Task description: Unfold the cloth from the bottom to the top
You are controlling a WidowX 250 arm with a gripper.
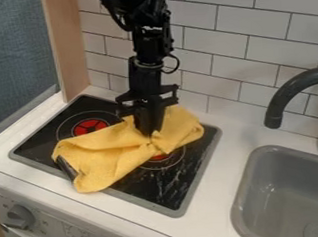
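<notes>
In the camera view, the gripper [150, 135] is pointing straight down at the cloth [113, 155], above the back half of the hob [200, 181]. Its fingers are standing close together, and they appear to be pinching a gathered fold, since the fabric is puckering at their tips. The cloth is lying bunched across the hob, spreading from near the back right corner to the front edge and overlapping that edge left of its middle. It is partly covering the front right burner [162, 160], while the back left burner [90, 126] is showing beside it. A dark piece [68, 167] is showing at the cloth's front left end; what it is, I cannot tell.

The step in hand is, I judge, drawing the gathered fold out, with much of the unfolding remaining. Doing it well is calling for a light, secure pinch, ideally on the top layer alone, then a small lift and a slow, low pull towards the hob's back edge. Pinching several layers would be dragging the whole bundle instead of opening it. Pulling too far would be risking contact with the tiled wall [236, 69], so releasing low would be helping the fabric settle flat.
</notes>
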